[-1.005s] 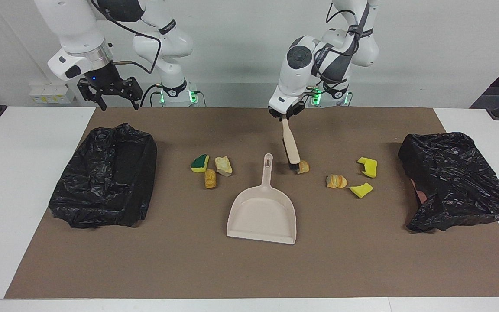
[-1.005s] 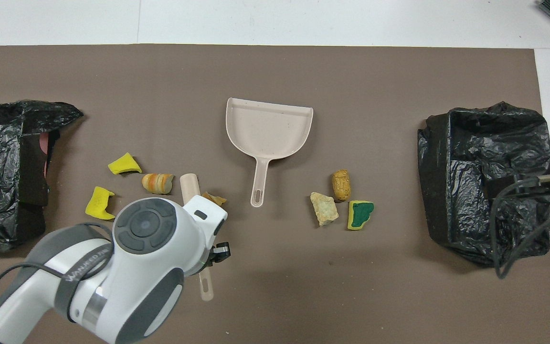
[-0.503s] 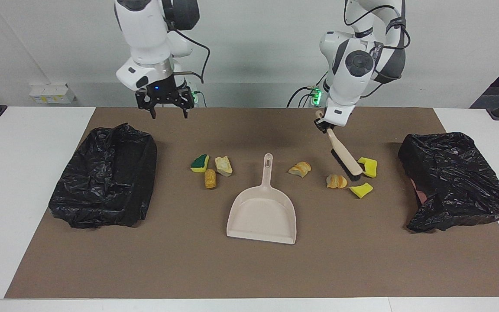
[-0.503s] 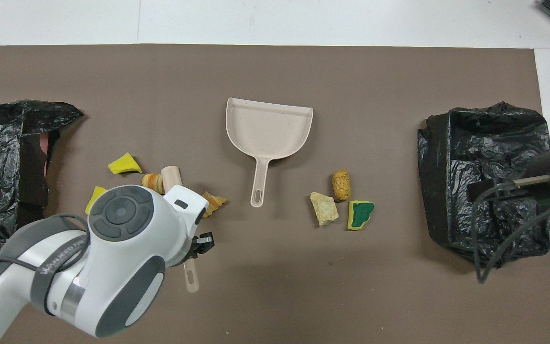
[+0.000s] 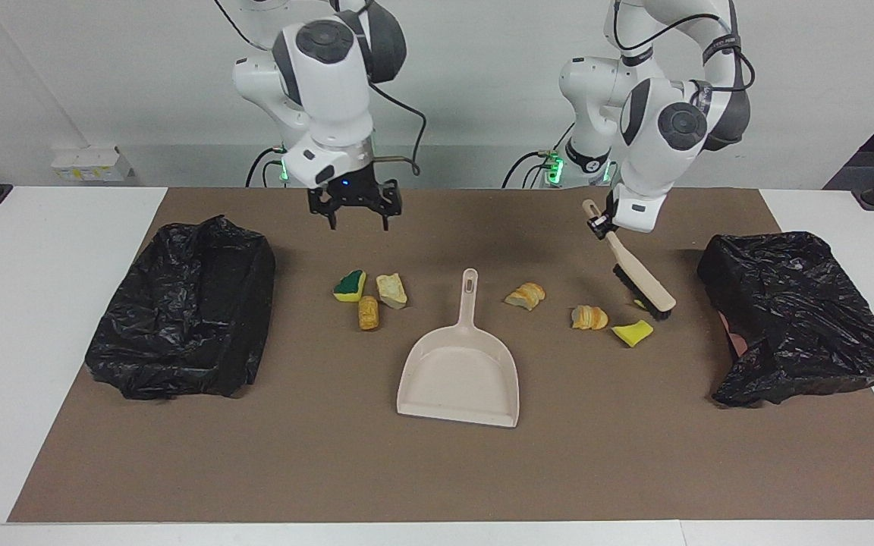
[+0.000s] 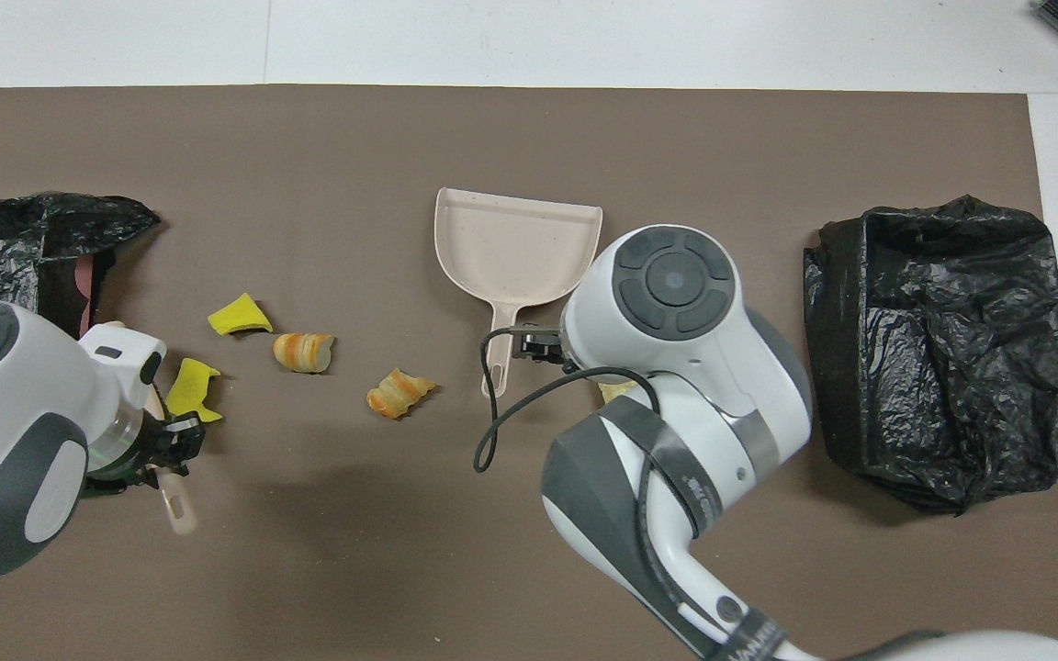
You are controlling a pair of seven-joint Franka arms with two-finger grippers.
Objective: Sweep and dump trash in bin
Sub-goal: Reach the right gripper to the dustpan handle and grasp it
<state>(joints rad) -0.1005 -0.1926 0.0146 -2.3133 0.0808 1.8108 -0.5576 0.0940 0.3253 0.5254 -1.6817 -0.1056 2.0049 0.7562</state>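
Note:
My left gripper [image 5: 602,221] is shut on the handle of the beige brush [image 5: 638,273]. The bristles hang in the air near a yellow sponge chunk [image 6: 189,390], which the brush mostly hides in the facing view. Beside it lie another yellow chunk [image 5: 632,332] and two orange bread lumps [image 5: 589,317] [image 5: 526,295]. My right gripper [image 5: 356,214] is open in the air, above the dustpan's handle, near a green-topped sponge [image 5: 350,285], a pale bread lump [image 5: 391,290] and a tan lump [image 5: 368,312]. The right arm hides these three from overhead.
The beige dustpan [image 5: 458,375] lies mid-mat with its handle toward the robots. A black bag-lined bin [image 5: 187,326] stands at the right arm's end of the table. Another black bag-lined bin [image 5: 793,318] stands at the left arm's end.
My left gripper carried the brush from the bread lump by the dustpan handle toward the left arm's end, to the yellow sponge. My right arm swung from near its bin toward the middle.

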